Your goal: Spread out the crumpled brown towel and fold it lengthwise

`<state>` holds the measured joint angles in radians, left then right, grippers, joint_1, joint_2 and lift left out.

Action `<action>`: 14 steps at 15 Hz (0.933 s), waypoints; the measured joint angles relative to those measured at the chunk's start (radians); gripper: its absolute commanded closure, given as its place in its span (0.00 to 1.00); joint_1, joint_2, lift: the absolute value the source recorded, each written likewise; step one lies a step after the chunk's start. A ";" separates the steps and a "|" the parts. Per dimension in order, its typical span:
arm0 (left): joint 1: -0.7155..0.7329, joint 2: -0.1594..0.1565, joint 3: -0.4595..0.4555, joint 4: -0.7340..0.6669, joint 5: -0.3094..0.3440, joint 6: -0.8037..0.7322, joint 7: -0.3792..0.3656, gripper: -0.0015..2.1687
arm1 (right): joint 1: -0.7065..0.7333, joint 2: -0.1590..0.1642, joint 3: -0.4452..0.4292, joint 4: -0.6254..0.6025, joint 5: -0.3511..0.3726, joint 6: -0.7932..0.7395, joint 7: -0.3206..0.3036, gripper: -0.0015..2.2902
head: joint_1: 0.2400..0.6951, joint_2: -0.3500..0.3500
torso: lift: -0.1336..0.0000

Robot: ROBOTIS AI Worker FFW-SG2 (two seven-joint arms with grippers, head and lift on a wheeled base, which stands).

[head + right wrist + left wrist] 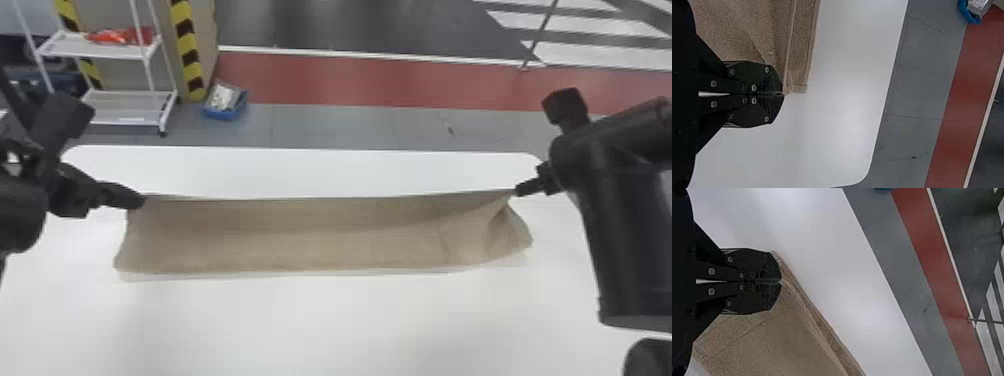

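My left black two-fingered tool (139,201), left of centre in the frame, is clamped on the upper edge of a brown cloth towel (300,240); my right black tool (520,190) pinches that edge's other end. The towel stretches between them across the middle, over the white counter (300,325).

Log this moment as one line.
left gripper: shut on towel | right gripper: shut on towel | towel: far edge taut between grippers, over table

Left fingers (125,196) are pinched together; right fingers (528,187) likewise.
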<state>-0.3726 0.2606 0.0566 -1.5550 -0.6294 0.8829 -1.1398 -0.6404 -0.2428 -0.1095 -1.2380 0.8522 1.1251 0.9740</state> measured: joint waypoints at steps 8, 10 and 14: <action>-0.006 -0.001 -0.006 0.018 -0.007 -0.003 0.001 0.67 | -0.005 0.011 0.026 0.044 0.042 -0.047 -0.012 0.94 | 1.00 0.34 | 0.07; -0.006 -0.001 -0.010 0.018 -0.008 -0.003 0.001 0.67 | -0.005 0.013 0.030 0.052 0.055 -0.052 -0.012 0.89 | 1.00 0.34 | 0.07; -0.002 -0.001 -0.022 0.018 -0.009 -0.003 0.000 0.67 | 0.007 0.018 0.034 0.054 0.077 -0.052 -0.033 0.54 | 1.00 0.33 | 0.07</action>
<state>-0.3748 0.2592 0.0345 -1.5370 -0.6381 0.8798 -1.1397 -0.6337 -0.2245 -0.0753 -1.1842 0.9288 1.0731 0.9409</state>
